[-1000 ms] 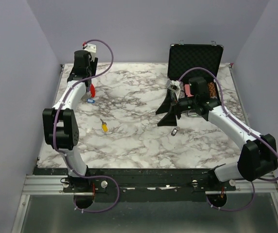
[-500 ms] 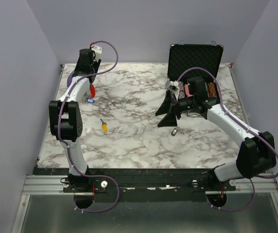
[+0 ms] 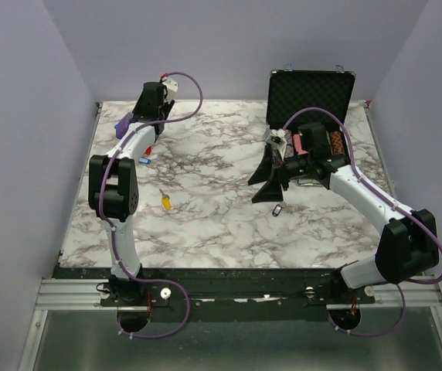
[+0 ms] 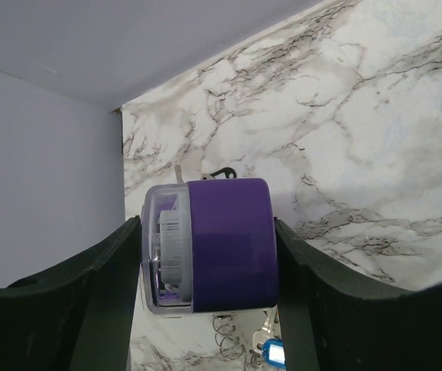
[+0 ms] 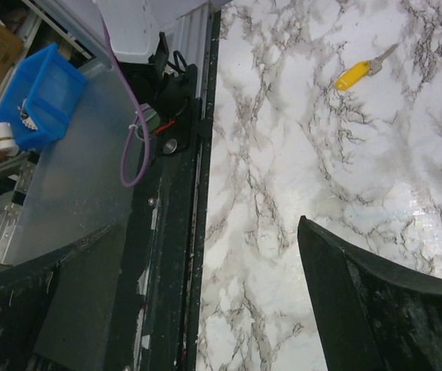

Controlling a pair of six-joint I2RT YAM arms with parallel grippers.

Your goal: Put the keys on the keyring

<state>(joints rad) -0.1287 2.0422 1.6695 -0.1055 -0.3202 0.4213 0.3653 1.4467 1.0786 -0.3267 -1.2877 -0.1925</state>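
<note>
**A:** Left jaws were clamped on the purple block [image 4: 229, 243], which filled the gap side to side, near the far left corner of the table [image 3: 229, 232]. Right jaws stood wide apart, holding nothing, right of mid-table.

**B:** Keyring? Keys?

**A:** Red keyring [image 3: 150, 150] lay on the table near the left jaws, with the blue key [image 3: 144, 161] just beside it. Yellow key [image 3: 164, 202] lay apart, nearer the bases. Another small key [image 3: 277, 209] lay close to the right jaws. Open black case [image 3: 310, 89] stood far right.

Key [image 3: 164, 202] on table [image 3: 213, 232], left of case [image 3: 311, 87]
</note>
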